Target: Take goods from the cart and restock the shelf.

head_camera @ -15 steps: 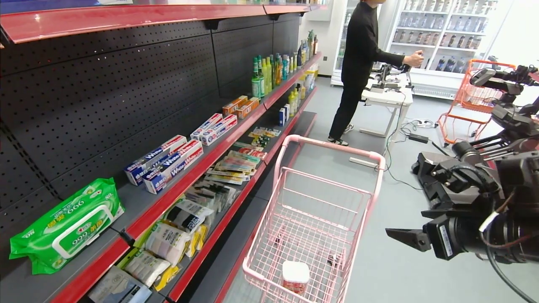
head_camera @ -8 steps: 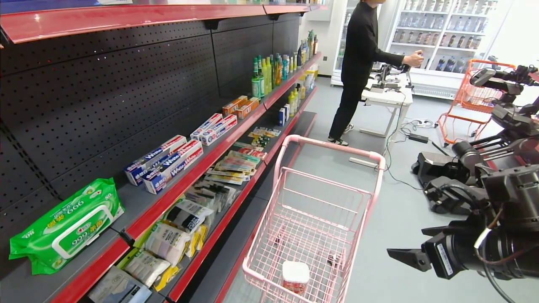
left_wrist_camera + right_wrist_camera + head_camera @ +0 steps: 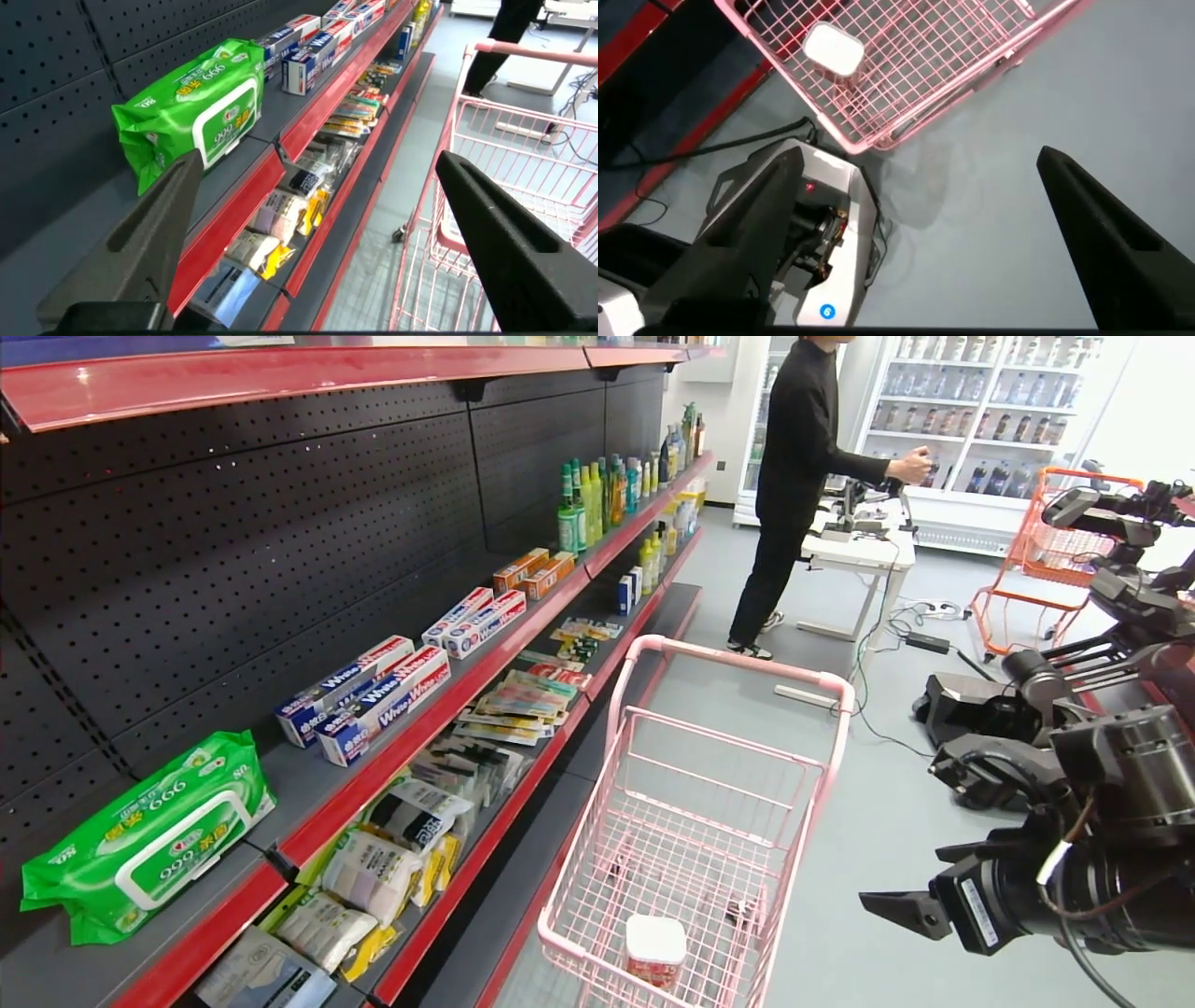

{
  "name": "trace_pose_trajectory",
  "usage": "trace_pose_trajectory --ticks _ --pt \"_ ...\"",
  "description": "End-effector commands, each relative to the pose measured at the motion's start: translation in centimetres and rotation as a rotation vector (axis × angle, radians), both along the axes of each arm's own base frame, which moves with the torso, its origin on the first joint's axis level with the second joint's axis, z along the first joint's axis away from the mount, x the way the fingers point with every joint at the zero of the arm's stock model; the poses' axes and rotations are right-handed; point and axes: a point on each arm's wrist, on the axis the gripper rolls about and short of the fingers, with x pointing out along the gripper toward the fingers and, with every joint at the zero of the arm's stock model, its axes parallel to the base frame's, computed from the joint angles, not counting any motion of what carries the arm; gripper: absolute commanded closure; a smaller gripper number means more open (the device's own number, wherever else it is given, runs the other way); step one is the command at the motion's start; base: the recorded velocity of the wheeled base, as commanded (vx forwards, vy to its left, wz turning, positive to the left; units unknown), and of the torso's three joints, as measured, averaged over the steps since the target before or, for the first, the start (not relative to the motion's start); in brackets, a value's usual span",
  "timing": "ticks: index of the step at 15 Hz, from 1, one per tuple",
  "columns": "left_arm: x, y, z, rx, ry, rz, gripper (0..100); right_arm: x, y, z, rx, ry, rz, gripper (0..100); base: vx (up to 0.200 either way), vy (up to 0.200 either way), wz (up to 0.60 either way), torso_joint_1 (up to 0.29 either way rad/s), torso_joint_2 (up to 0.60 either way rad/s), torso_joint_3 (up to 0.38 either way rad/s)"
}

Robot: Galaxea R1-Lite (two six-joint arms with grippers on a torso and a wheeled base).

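Right arm, head view: held low at the robot's right, beside the pink cart (image 3: pixel 738 663) and outside its basket, wrist pointing mostly downward and tilted towards the cart; right gripper (image 3: pixel 906 882) released, its two dark wedge-shaped fingers spread and holding nothing; in the right wrist view the same gripper (image 3: pixel 917 157) hangs over grey floor, near the cart but not touching it. Left gripper (image 3: pixel 318 161), left wrist view: likewise released, fingers wide apart and bare, facing along the shelf (image 3: pixel 271 177) and apart from the goods. Task item: a white-lidded tub (image 3: pixel 655 943) with a reddish printed body stands upright on the floor of the cart's basket, towards its near end. Labels: the packaging carries coloured print, not transcribed here. Materials and shapes: cart of thin pink-coated wire mesh with a tubular handle; shelf of dark perforated back panels and grey decks edged in glossy red; a soft green wipes pack (image 3: pixel 149 835) with a white flap lies on the deck; long rectangular cardboard boxes (image 3: pixel 373 695) lie farther along; slim plastic bottles (image 3: pixel 597 495) stand upright beyond them.
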Motion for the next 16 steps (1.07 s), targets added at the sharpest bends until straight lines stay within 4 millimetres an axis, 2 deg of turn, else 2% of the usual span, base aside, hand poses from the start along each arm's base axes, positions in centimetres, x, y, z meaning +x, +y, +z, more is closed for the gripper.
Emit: trace_pose_trajectory --ticks 1,3,5,9,11,12,13,16 --pt "0.0 0.0 0.0 0.000 0.001 0.002 0 1.0 0.4 -0.6 -0.011 0.029 0.004 0 0.000 0.000 0.00 0.000 0.00 0.000" --pt "0.0 0.0 0.0 0.000 0.001 0.002 0 1.7 0.6 -0.9 -0.029 0.040 0.018 0 0.000 0.000 0.00 0.000 0.00 0.000" --pt "0.0 0.0 0.0 0.000 0.001 0.000 0 3.2 1.1 -2.7 -0.084 0.101 0.069 0 0.000 0.000 0.00 0.000 0.00 0.000" --pt "0.0 0.0 0.0 0.000 0.001 0.000 0 4.6 1.9 -5.1 -0.183 0.151 0.211 0 0.000 0.000 0.00 -0.064 0.15 0.074" --pt "0.0 0.0 0.0 0.000 0.001 0.000 0 5.9 2.3 -5.6 -0.197 0.150 0.237 0 0.000 0.000 0.00 -0.078 0.16 0.085" --pt "0.0 0.0 0.0 0.000 0.001 0.000 0 5.9 2.3 -5.6 -0.197 0.150 0.237 0 0.000 0.000 0.00 -0.090 0.18 0.095" --pt "0.0 0.0 0.0 0.000 0.001 0.000 0 7.6 3.3 -5.8 -0.195 0.137 0.252 0 0.000 0.000 0.00 -0.080 0.15 0.090" --pt "0.0 0.0 0.0 0.002 0.001 0.000 0 10.2 4.3 -5.8 -0.186 0.103 0.257 0 0.000 0.000 0.00 -0.076 0.18 0.097"
